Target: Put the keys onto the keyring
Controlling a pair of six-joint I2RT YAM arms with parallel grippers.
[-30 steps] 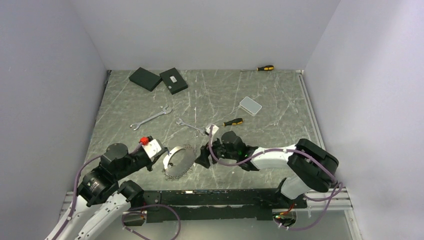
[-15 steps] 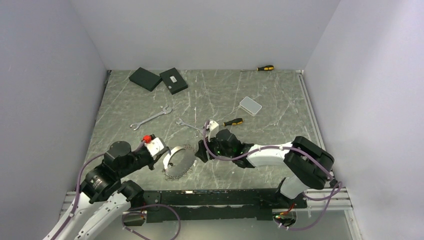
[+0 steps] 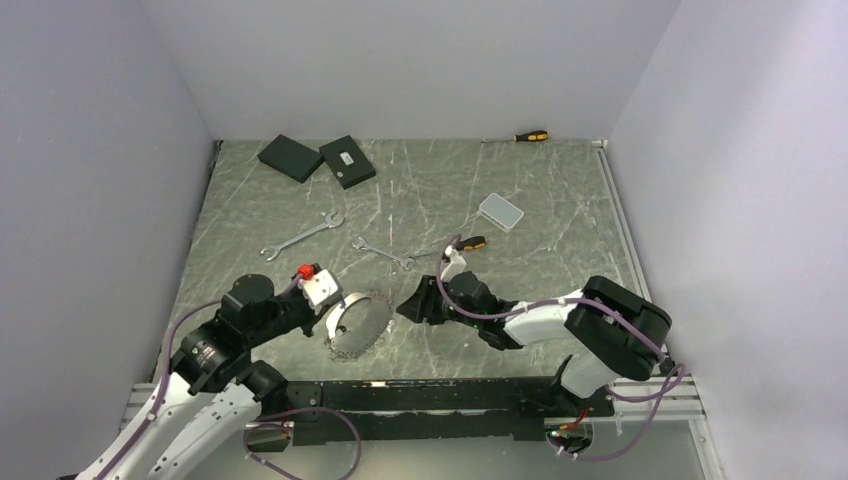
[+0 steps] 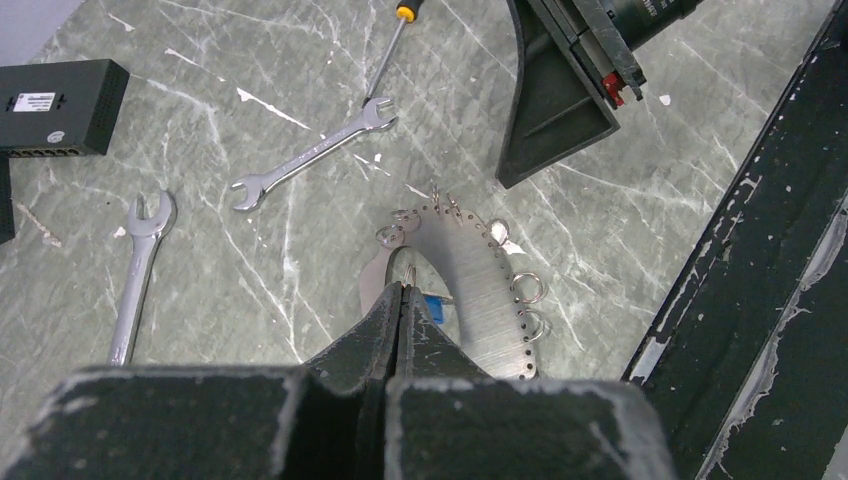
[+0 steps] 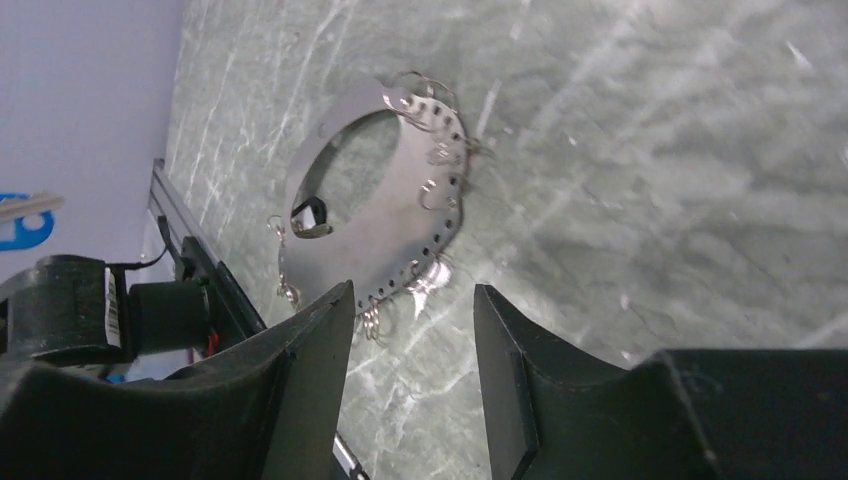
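Grey-green marbled tabletop (image 3: 420, 185) fills the floor of a pale, white-walled booth. Near its front edge is the keyring (image 3: 357, 322), a flat silvery metal ring plate pierced with holes along its outer rim and hung with small wire split rings. It lies on the table. The left gripper (image 3: 328, 316) is clenched on a blue-headed key above the plate, its black fingers pressed together with the key pinched at their tips. The right gripper (image 3: 408, 305) hovers just beside the plate's opposite side, its jaws apart and holding nothing.

Two slim flat silver spanners lie loose on the table beyond the plate. One (image 3: 383, 253) is near the middle and the other (image 3: 302, 236) is farther left, both apart from the grippers. A yellow-and-black-handled screwdriver (image 3: 466, 243) lies with its tip near the middle spanner, and a second one (image 3: 530, 136) rests by the back wall.

At the back left are two flat black boxes, one plain (image 3: 290, 157) and one (image 3: 347, 161) with a white label whose print is too small to read. A small pale plastic box (image 3: 501, 211) sits to the right.
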